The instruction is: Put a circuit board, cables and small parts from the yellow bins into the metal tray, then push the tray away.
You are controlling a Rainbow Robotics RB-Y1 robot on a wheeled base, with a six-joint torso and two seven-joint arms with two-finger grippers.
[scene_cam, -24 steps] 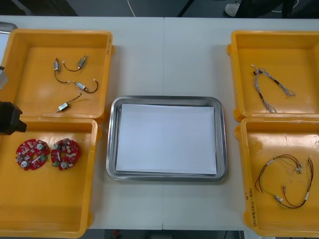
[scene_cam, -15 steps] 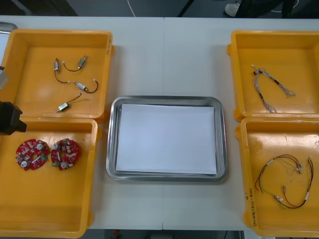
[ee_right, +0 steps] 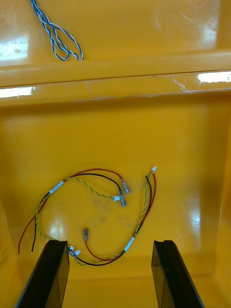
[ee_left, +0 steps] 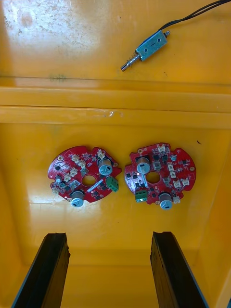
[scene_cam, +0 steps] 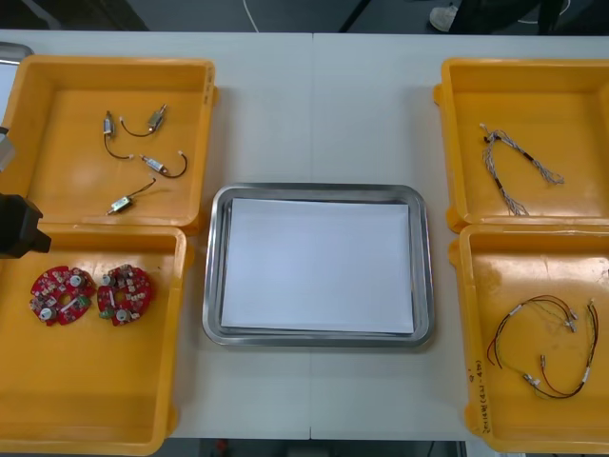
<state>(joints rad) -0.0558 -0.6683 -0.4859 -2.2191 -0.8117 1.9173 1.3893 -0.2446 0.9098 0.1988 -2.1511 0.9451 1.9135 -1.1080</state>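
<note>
Two round red circuit boards (scene_cam: 62,294) (scene_cam: 125,294) lie side by side in the near left yellow bin (scene_cam: 95,409). In the left wrist view my left gripper (ee_left: 109,269) hangs open above this bin, with both boards (ee_left: 84,175) (ee_left: 160,175) just beyond its fingertips. A black part of the left arm (scene_cam: 19,226) shows at the table's left edge. My right gripper (ee_right: 109,274) is open over the near right bin (scene_cam: 476,286). The red and yellow cable (ee_right: 129,244) (scene_cam: 515,311) lies coiled between and ahead of its fingers. The metal tray (scene_cam: 319,190), white inside, sits mid-table with nothing in it.
The far left bin (scene_cam: 57,95) holds several small metal parts (scene_cam: 154,116) with black leads; one of them (ee_left: 147,49) lies past the bin wall. The far right bin (scene_cam: 571,86) holds a twisted blue and white cable (scene_cam: 492,143) (ee_right: 45,20). Shoes show beyond the far edge.
</note>
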